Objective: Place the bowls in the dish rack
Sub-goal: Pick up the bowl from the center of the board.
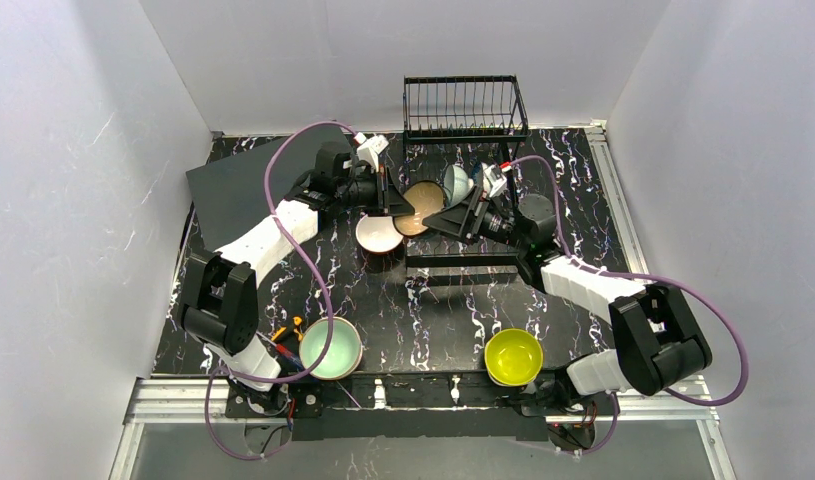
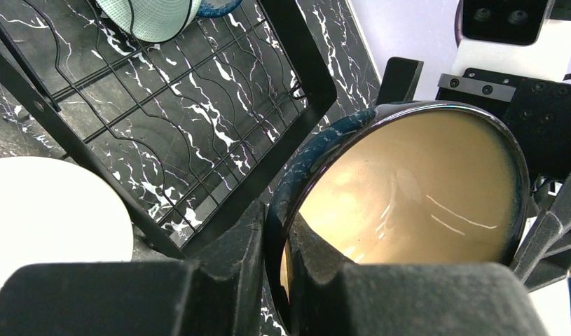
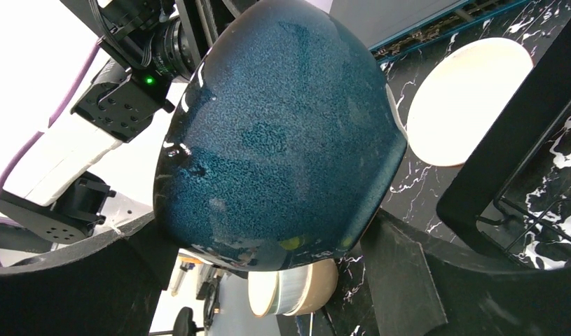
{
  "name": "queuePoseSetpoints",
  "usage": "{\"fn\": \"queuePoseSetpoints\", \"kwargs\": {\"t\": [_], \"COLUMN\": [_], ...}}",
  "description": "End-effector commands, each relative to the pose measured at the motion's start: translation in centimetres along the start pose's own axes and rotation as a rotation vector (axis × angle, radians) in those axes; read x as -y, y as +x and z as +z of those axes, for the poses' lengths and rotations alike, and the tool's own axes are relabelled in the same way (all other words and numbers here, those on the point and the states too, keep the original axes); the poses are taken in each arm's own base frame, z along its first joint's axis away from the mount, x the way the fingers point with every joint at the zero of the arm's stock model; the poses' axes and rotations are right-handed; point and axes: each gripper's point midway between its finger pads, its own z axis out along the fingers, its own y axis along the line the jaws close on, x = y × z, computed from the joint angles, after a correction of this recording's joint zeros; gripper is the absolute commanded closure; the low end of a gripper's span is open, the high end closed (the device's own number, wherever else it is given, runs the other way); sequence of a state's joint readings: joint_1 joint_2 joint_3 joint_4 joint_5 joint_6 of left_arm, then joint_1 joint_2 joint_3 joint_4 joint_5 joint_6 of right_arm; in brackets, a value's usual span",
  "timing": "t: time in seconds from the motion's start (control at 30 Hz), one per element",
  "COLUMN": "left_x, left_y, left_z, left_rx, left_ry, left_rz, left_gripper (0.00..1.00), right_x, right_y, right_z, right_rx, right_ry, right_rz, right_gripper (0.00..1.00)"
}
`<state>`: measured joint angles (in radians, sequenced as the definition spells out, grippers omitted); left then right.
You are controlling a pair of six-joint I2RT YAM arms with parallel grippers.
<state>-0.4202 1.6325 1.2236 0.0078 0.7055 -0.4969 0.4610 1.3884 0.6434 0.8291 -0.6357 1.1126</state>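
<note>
Left gripper point(image 2: 275, 241): nearest the left wrist lens; fingers clamped on the rim of the dark blue bowl, one pad on the outer wall, one inside.
Dark blue bowl point(image 3: 282, 133): speckled blue outside, glossy tan inside; held clear of the table, tipped on its side, opening turned toward the left arm. It sits just at the left edge of the rack's base frame, not in the rack.
Right gripper point(image 3: 272, 227): fingers spread wide apart, one on each side of the dark blue bowl's outer wall; whether they touch it cannot be told.
White bowl point(image 1: 379, 233): upright on the table, just beside the held bowl on its near-left side, outside the rack frame.
Blue-and-white patterned bowl point(image 1: 456, 183): tilted, resting on the wire grid of the rack base, at its far end.
Dish rack point(image 1: 461, 260): black wire; flat rectangular base frame on the table centre, slotted basket section standing at the far edge.
Mint-green bowl point(image 1: 331, 347): upright, near edge, beside the left arm's base.
Yellow bowl point(image 1: 513, 356): upright, near edge, beside the right arm's base; well apart from the mint-green one.
Dark grey flat box point(image 1: 248, 185): far-left corner, behind the left arm.
Table point(image 1: 433, 320): black surface with white veining.
</note>
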Motion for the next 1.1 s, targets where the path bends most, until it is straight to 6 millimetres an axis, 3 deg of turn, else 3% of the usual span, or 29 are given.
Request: {"fn": "queuePoseSetpoints", "kwargs": {"t": [0.0,0.47,0.53,0.63,0.67,0.8,0.93,1.0,1.07], "left_x": [5.0,5.2,5.2,5.1,5.1,5.1,4.9,4.8,4.7], "left_y": [-1.5,-0.3,-0.2,-0.2,-0.2,-0.2,-0.1,-0.2,-0.1], "left_z": [-1.7,-1.3,-1.2,-1.2,-1.1,-1.0,-1.0,-1.0,-1.0], "left_rx": [0.031,-0.007,-0.008,-0.009,-0.010,-0.012,-0.014,-0.013,-0.012], "left_ry": [0.138,0.079,0.077,0.077,0.076,0.076,0.064,0.058,0.052], "left_rz": [0.077,0.143,0.145,0.143,0.142,0.131,0.124,0.122,0.119], "left_gripper": [1.00,1.00,1.00,1.00,1.00,1.00,1.00,0.97,0.87], "right_x": [-2.1,-2.9,-3.1,-3.3,-3.4,-3.4,-3.4,-2.8,-2.2], "right_y": [-2.5,-3.0,-3.0,-3.1,-3.1,-3.2,-2.9,-2.9,-2.9], "right_z": [0.6,1.2,1.1,0.9,0.9,0.7,0.8,0.8,0.7], "right_rx": [0.059,0.046,0.047,0.055,0.057,0.069,0.042,0.029,0.025], "right_ry": [-0.015,-0.037,-0.041,-0.045,-0.045,-0.039,-0.039,-0.008,0.027], "right_rz": [-0.128,-0.119,-0.123,-0.135,-0.138,-0.146,-0.186,-0.205,-0.218], "right_gripper": [0.01,0.01,0.06,0.29,0.44,0.84,0.99,0.99,0.99]}}
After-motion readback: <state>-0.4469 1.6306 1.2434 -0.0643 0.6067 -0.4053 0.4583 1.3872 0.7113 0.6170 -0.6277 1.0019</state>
